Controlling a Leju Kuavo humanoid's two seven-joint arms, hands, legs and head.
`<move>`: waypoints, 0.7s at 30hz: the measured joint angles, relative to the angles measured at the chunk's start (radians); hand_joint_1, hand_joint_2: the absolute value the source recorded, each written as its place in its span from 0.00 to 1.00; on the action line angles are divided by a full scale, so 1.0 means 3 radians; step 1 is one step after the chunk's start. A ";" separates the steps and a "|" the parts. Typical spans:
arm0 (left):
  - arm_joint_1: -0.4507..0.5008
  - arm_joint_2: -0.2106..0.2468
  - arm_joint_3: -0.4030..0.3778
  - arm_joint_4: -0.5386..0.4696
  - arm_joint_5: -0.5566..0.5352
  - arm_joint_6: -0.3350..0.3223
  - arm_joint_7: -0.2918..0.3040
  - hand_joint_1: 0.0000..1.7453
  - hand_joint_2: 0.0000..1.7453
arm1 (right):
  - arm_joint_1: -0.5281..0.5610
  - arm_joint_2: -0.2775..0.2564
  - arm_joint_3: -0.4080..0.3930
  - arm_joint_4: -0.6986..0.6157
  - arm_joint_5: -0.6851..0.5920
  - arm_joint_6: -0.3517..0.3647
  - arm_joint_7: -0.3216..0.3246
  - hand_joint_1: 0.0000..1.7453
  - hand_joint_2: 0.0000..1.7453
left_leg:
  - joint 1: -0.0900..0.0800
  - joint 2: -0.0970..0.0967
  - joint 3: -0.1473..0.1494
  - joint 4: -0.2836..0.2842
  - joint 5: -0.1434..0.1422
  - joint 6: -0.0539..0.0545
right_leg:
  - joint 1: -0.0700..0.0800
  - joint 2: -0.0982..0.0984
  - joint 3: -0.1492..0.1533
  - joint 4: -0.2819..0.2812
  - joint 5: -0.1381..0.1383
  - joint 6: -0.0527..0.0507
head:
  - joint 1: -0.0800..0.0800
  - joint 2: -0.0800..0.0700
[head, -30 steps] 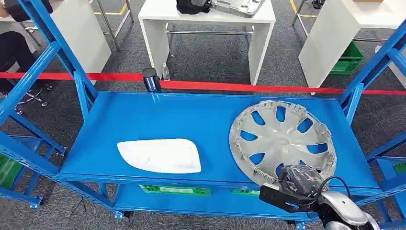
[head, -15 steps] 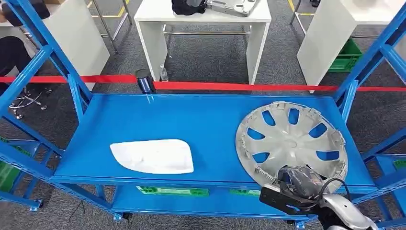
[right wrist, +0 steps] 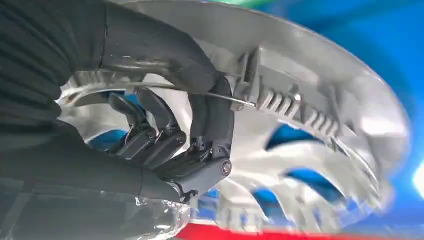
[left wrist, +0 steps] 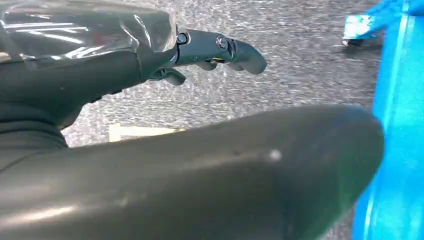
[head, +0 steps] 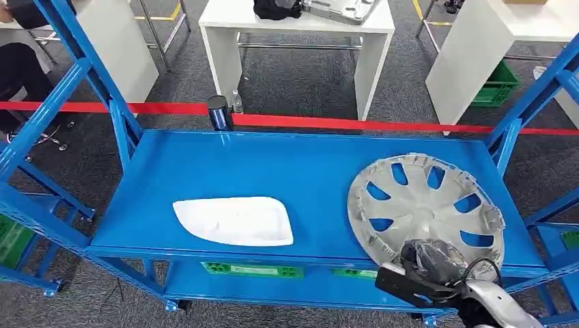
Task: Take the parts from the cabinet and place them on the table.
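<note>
The right hand (head: 429,263) grips the near rim of the hubcap (head: 427,205) on the blue shelf (head: 273,167); the left hand (left wrist: 210,50) hangs empty, fingers loosely apart. Pick-up is in hand. Next, likely lifting it free and carrying it to a worktop.

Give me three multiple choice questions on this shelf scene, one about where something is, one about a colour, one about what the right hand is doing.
1. Where does the white part lie on the blue shelf?
A. toward its left front
B. on top of the hubcap
C. at its back right corner

2. What colour is the tape barrier behind the shelf?
A. yellow
B. red
C. green

3. What is the right hand doing?
A. hanging open over the floor
B. gripping the rim of the silver hubcap
C. pressing on the white part

Answers: 1 A, it sits left of the hubcap near the front edge. 2 B, a red band crosses the head view. 3 B, the right wrist view shows fingers and thumb around the rim.
</note>
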 joint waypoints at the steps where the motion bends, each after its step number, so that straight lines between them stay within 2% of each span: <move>1: 0.0001 -0.0011 0.0010 -0.0025 -0.0008 -0.0048 -0.0010 0.00 0.00 | 0.0003 0.0024 -0.0036 -0.0006 -0.0169 -0.0097 -0.0148 1.00 1.00 | -0.0024 -0.0002 -0.0019 0.0032 -0.0026 -0.0018 | 0.0015 0.0010 0.0001 0.0003 0.0022 -0.0055 | -0.0003 0.0000; 2: 0.0001 -0.0020 0.0024 -0.0053 -0.0009 -0.0084 -0.0025 0.00 0.00 | 0.0013 0.0053 -0.0075 -0.0025 -0.0374 -0.0192 -0.0342 1.00 1.00 | -0.0024 -0.0002 -0.0028 0.0032 -0.0025 -0.0024 | 0.0016 0.0011 0.0004 0.0015 0.0025 -0.0088 | -0.0004 0.0000; 4: 0.0001 -0.0053 0.0079 -0.0101 -0.0033 -0.0113 -0.0053 0.00 0.00 | 0.0012 0.0134 -0.0155 -0.0079 -0.0802 -0.0350 -0.0787 1.00 1.00 | -0.0014 0.0004 -0.0029 0.0034 -0.0017 -0.0045 | 0.0029 0.0019 -0.0010 0.0014 0.0038 -0.0121 | -0.0003 0.0000; 5: 0.0001 -0.0063 0.0109 -0.0131 -0.0047 -0.0116 -0.0071 0.00 0.00 | 0.0009 0.0174 -0.0203 -0.0100 -0.1033 -0.0396 -0.0993 1.00 1.00 | -0.0005 0.0004 -0.0034 0.0053 -0.0038 -0.0061 | -0.0005 0.0019 -0.0004 0.0003 0.0051 -0.0142 | 0.0000 0.0000; 6: 0.0001 -0.0087 0.0131 -0.0144 -0.0058 -0.0116 -0.0088 0.00 0.00 | -0.0011 0.0206 -0.0243 -0.0127 -0.1236 -0.0417 -0.1162 1.00 1.00 | -0.0002 -0.0003 -0.0079 0.0131 -0.0108 -0.0087 | -0.0004 0.0022 -0.0004 0.0004 0.0048 -0.0149 | -0.0009 0.0000; 7: -0.0004 -0.0101 0.0160 -0.0161 -0.0074 -0.0115 -0.0100 0.00 0.00 | -0.0042 0.0245 -0.0268 -0.0149 -0.1458 -0.0419 -0.1335 1.00 1.00 | 0.0012 -0.0003 -0.0159 0.0320 -0.0231 -0.0114 | -0.0004 0.0022 -0.0005 0.0004 0.0051 -0.0168 | -0.0025 0.0000; 9: -0.0010 -0.0135 0.0225 -0.0206 -0.0083 -0.0122 -0.0118 0.00 0.00 | -0.0109 0.0303 -0.0300 -0.0174 -0.1844 -0.0427 -0.1611 1.00 1.00 | 0.0039 -0.0003 -0.0424 0.0907 -0.0488 -0.0149 | 0.0004 0.0023 -0.0012 0.0006 0.0051 -0.0168 | -0.0025 0.0000; 10: -0.0010 -0.0154 0.0263 -0.0237 -0.0097 -0.0137 -0.0118 0.00 0.00 | -0.0147 0.0333 -0.0313 -0.0174 -0.1991 -0.0432 -0.1704 1.00 1.00 | 0.0046 -0.0003 -0.0523 0.1109 -0.0539 -0.0155 | 0.0006 0.0022 -0.0012 0.0006 0.0050 -0.0168 | -0.0023 0.0000; 11: -0.0010 -0.0179 0.0297 -0.0265 -0.0111 -0.0157 -0.0118 0.00 0.00 | -0.0182 0.0357 -0.0314 -0.0174 -0.2103 -0.0433 -0.1778 1.00 1.00 | 0.0047 -0.0003 -0.0540 0.1134 -0.0509 -0.0153 | 0.0008 0.0022 -0.0009 0.0007 0.0050 -0.0168 | -0.0027 0.0000; 12: -0.0010 -0.0196 0.0332 -0.0301 -0.0112 -0.0171 -0.0118 0.00 0.00 | -0.0215 0.0381 -0.0308 -0.0177 -0.2187 -0.0433 -0.1833 1.00 1.00 | 0.0046 -0.0003 -0.0478 0.0991 -0.0401 -0.0146 | 0.0011 0.0023 -0.0005 0.0006 0.0050 -0.0167 | -0.0025 0.0000; 13: -0.0010 -0.0215 0.0360 -0.0333 -0.0114 -0.0191 -0.0118 0.00 0.00 | -0.0244 0.0399 -0.0305 -0.0188 -0.2262 -0.0432 -0.1878 1.00 1.00 | 0.0045 -0.0004 -0.0353 0.0724 -0.0254 -0.0134 | 0.0014 0.0026 -0.0001 0.0006 0.0049 -0.0166 | -0.0025 0.0000; 14: -0.0013 -0.0234 0.0388 -0.0371 -0.0116 -0.0201 -0.0118 0.00 0.00 | -0.0271 0.0413 -0.0297 -0.0200 -0.2307 -0.0431 -0.1897 1.00 1.00 | 0.0040 -0.0006 -0.0182 0.0374 -0.0093 -0.0107 | 0.0022 0.0028 0.0006 0.0005 0.0049 -0.0166 | -0.0028 0.0000; 15: -0.0014 -0.0242 0.0413 -0.0411 -0.0121 -0.0216 -0.0118 0.00 0.00 | -0.0292 0.0431 -0.0291 -0.0215 -0.2346 -0.0433 -0.1912 1.00 1.00 | 0.0026 -0.0009 -0.0044 0.0082 -0.0014 -0.0066 | 0.0011 0.0027 0.0007 0.0002 0.0049 -0.0165 | -0.0023 0.0000; 16: -0.0024 -0.0251 0.0441 -0.0445 -0.0131 -0.0226 -0.0117 0.00 0.00 | -0.0314 0.0453 -0.0289 -0.0224 -0.2374 -0.0437 -0.1929 1.00 1.00 | 0.0014 0.0002 -0.0023 0.0043 -0.0055 -0.0057 | 0.0043 0.0025 -0.0006 0.0003 0.0052 -0.0157 | -0.0017 0.0000; 19: -0.0025 -0.0281 0.0497 -0.0512 -0.0140 -0.0230 -0.0117 0.00 0.00 | -0.0343 0.0492 -0.0259 -0.0238 -0.2399 -0.0438 -0.1934 1.00 1.00 | -0.0013 -0.0002 -0.0046 0.0036 -0.0043 -0.0033 | 0.0020 0.0017 -0.0011 -0.0020 0.0068 -0.0107 | -0.0023 0.0000; 20: -0.0026 -0.0292 0.0509 -0.0529 -0.0140 -0.0230 -0.0117 0.00 0.00 | -0.0353 0.0496 -0.0257 -0.0248 -0.2400 -0.0438 -0.1934 1.00 1.00 | -0.0006 -0.0001 -0.0020 -0.0014 -0.0012 -0.0001 | 0.0032 0.0016 -0.0006 -0.0033 0.0075 -0.0088 | -0.0024 0.0000; 21: -0.0027 -0.0305 0.0516 -0.0547 -0.0141 -0.0234 -0.0117 0.00 0.00 | -0.0357 0.0500 -0.0255 -0.0256 -0.2413 -0.0438 -0.1937 1.00 1.00 | 0.0020 0.0006 0.0018 -0.0068 0.0027 0.0013 | 0.0023 0.0016 -0.0044 0.0019 0.0032 -0.0091 | -0.0019 0.0000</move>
